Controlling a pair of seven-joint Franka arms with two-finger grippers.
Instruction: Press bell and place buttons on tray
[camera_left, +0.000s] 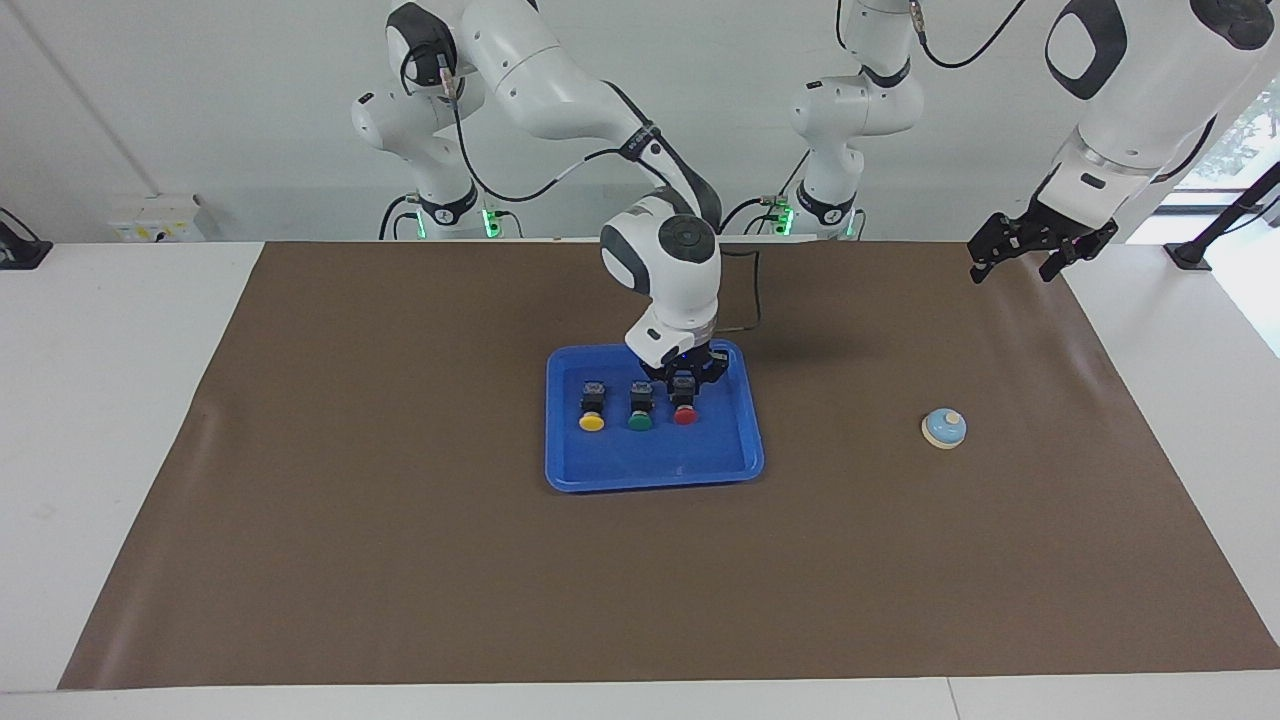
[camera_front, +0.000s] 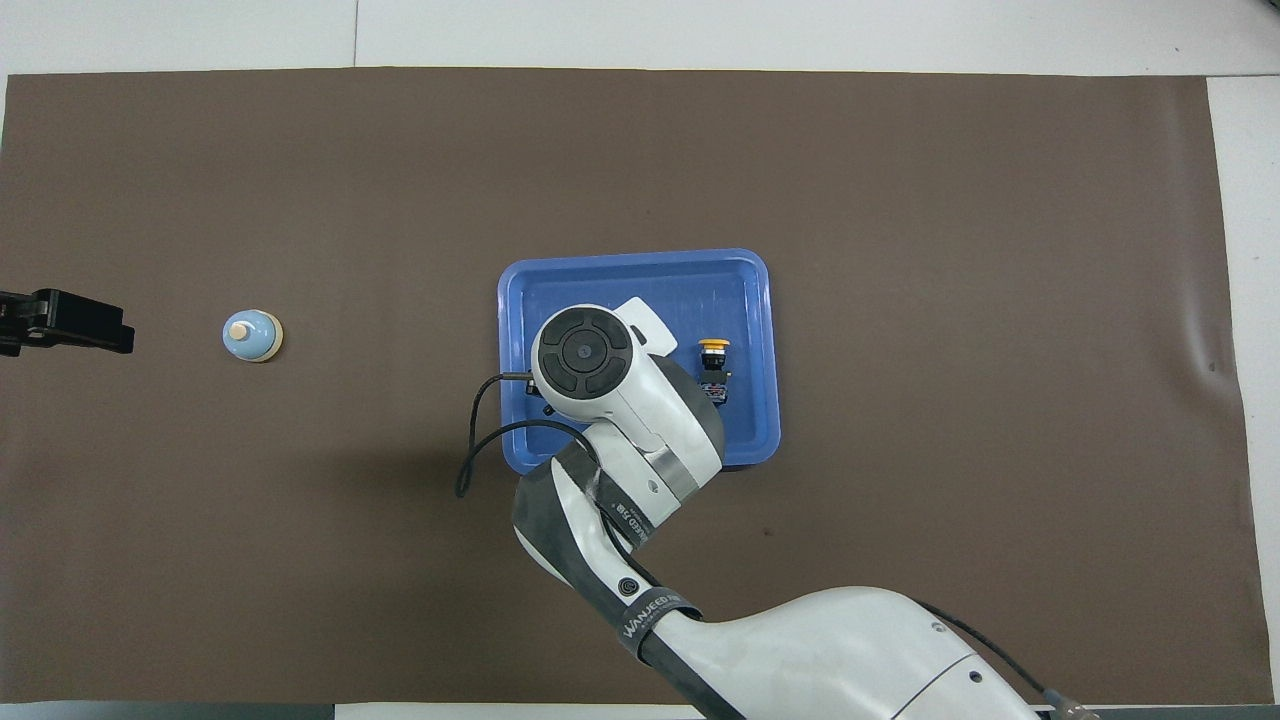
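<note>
Near the middle of the brown mat (camera_left: 400, 500) that covers my white counter (camera_left: 100, 400) lies the large, shallow, bright-blue plastic tray (camera_left: 655, 470) with rounded corners and a raised rim. I read places off the facing view as a clock dial, with twelve toward the robots. All three small push-button switches lie inside the tray in one row across its middle. Each has its black blocky body toward twelve and its round cap toward six. The yellow-capped button (camera_left: 592, 412) sits toward nine on the tray floor. The green-capped button (camera_left: 640, 410) is close to the centre, just beside it but apart. The red-capped button (camera_left: 685, 408) sits toward three. The right gripper (camera_left: 684, 385) is down inside the tray, right at the black body of the red-capped button, with its wrist rising above toward twelve. Whether its jaws are pinching that body or parted beside it, I cannot tell. From overhead the wrist hides the red and green buttons, and only the yellow one shows. The small, round, light-blue bell (camera_left: 944, 428), with its cream base rim and cream knob, stands alone on the mat at about three o'clock from the tray, well apart from it. The left gripper (camera_left: 1015, 262) waits in the air over the mat's edge at about two o'clock from the tray, jaws spread and holding nothing.
</note>
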